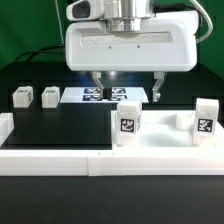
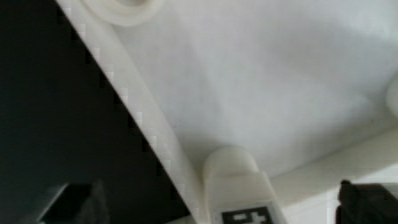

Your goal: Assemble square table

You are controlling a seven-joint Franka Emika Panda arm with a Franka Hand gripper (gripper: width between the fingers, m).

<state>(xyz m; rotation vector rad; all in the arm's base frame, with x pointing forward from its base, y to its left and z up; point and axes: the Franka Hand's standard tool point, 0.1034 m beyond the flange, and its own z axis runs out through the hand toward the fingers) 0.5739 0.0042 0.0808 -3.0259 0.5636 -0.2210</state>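
The square table's white slab (image 1: 160,143) lies at the front on the exterior view's right. Two tagged white leg blocks stand upright on it, one (image 1: 128,123) at its near-left corner and one (image 1: 204,119) at the right. Two more leg blocks (image 1: 20,97) (image 1: 50,96) rest on the black table at the left. My gripper (image 1: 127,88) hangs open over the scene behind the slab. In the wrist view the slab (image 2: 267,90) fills the middle and right of the frame. A tagged leg (image 2: 238,195) shows between my dark fingertips (image 2: 71,205), and the gripper (image 2: 217,205) holds nothing.
The marker board (image 1: 110,95) lies flat on the table under the gripper. A long low white border wall (image 1: 60,160) runs along the front and turns up the left side. Black table surface (image 1: 60,125) lies between the wall and the loose legs.
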